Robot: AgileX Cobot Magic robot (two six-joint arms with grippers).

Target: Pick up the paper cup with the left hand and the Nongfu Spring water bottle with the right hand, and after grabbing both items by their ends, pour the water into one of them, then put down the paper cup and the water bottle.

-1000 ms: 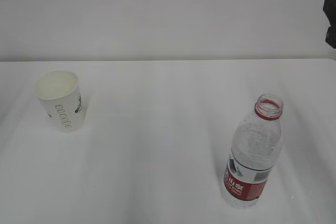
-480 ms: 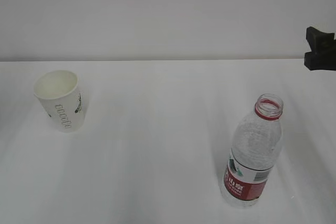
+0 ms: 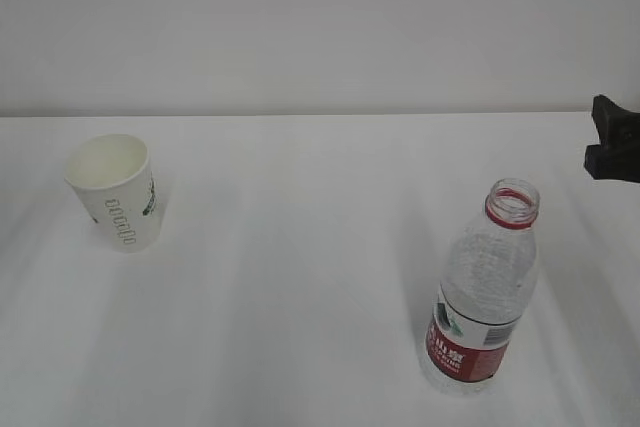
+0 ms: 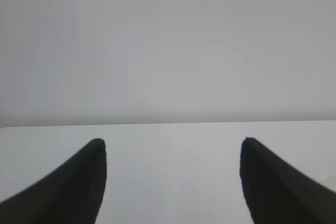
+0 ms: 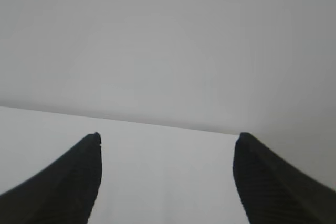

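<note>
The white paper cup [image 3: 113,192] with green letters stands upright at the left of the white table [image 3: 300,277]. Near the front right stands the uncapped Nongfu Spring water bottle [image 3: 485,292], clear with a red label. My right gripper [image 3: 605,137] shows only as black fingertips at the right edge of the exterior view, above and right of the bottle, apart from it. In the right wrist view its gripper [image 5: 167,137] is open over bare table. My left gripper [image 4: 172,141] is open too, with nothing between its fingers; it is outside the exterior view.
A plain pale wall [image 3: 320,27] rises behind the table's far edge. A faint pale shape [image 4: 329,181] sits at the right edge of the left wrist view.
The right gripper's black tips have come in from the right edge and moved lower, closer to the bottle. Cup and bottle have not moved.
</note>
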